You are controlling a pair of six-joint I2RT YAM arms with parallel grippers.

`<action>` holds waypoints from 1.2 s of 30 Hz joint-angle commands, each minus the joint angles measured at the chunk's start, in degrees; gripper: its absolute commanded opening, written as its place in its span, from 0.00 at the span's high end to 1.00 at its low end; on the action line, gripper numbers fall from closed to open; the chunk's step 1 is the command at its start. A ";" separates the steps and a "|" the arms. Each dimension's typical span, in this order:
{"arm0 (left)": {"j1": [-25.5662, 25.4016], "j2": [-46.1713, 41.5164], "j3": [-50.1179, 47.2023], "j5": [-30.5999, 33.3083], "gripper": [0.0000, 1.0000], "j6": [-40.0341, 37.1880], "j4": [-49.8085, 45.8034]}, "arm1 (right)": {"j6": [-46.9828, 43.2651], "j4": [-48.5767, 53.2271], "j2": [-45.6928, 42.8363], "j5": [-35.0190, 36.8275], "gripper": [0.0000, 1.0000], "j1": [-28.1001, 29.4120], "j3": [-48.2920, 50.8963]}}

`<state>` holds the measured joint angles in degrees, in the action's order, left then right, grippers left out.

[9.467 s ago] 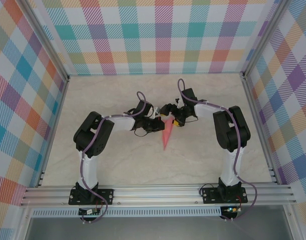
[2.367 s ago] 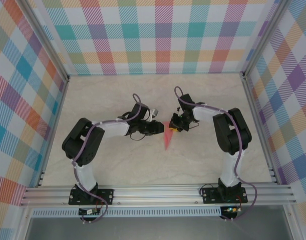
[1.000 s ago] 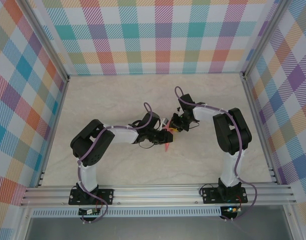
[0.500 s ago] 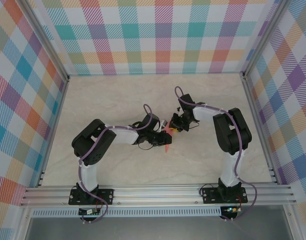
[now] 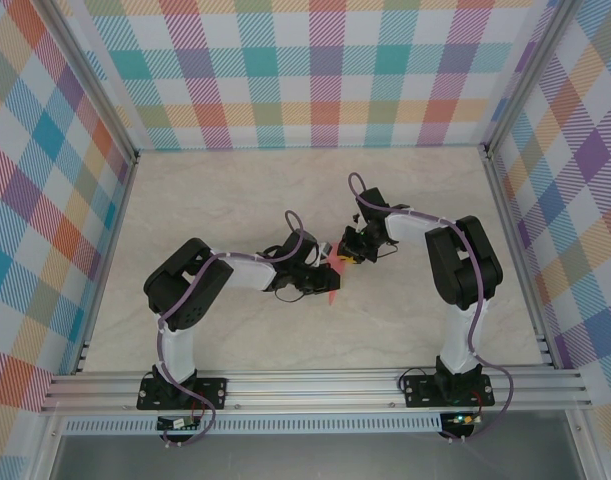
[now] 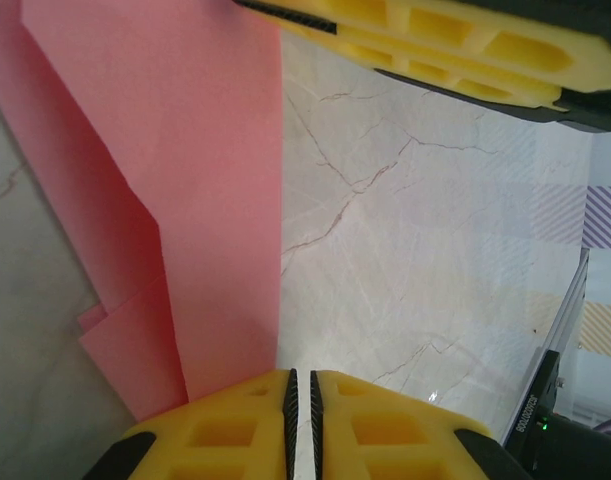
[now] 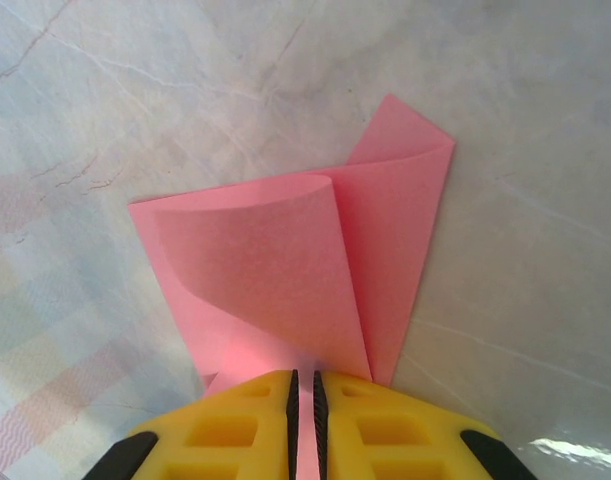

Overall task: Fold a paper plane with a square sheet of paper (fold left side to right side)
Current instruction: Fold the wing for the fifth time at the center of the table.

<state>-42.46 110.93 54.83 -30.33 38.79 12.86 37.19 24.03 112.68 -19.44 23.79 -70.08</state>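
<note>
Paper [image 7: 285, 260], two claws
My right claw [image 7: 304, 400] is closed on the folded paper; my left claw [image 6: 300, 400] (barely a slit) is just beside its edge.

Pink paper plane [image 7: 285, 270]; marbled table [image 5: 235, 200]; plaid walls [image 5: 325, 80].
</note>
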 commanded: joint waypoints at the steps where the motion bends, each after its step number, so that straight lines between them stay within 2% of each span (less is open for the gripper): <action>1: 0.12 1.30 -2.49 1.72 0.88 -0.47 -3.81 | -2.05 -2.15 -2.14 -0.71 0.85 0.20 1.08; 7: -0.05 1.61 -3.70 1.78 0.96 0.10 -2.21 | -5.23 -3.22 -10.18 1.12 0.88 0.21 4.10; 12: -0.06 1.83 -3.76 1.49 0.99 0.15 -1.61 | -2.68 -9.60 -13.60 -4.29 0.92 0.48 10.80; 25: -0.05 1.60 -3.78 1.74 0.99 0.24 -1.95 | -1.02 -13.18 -7.58 -5.36 0.92 3.73 11.33; 36: -0.08 2.07 -3.51 2.03 1.00 1.72 -4.60 | -5.37 -13.27 -4.84 1.55 0.91 3.63 11.72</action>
<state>-42.46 110.91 53.04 -30.06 39.70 15.86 34.37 11.55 106.65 -21.43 27.44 -58.13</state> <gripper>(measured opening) 0.043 0.091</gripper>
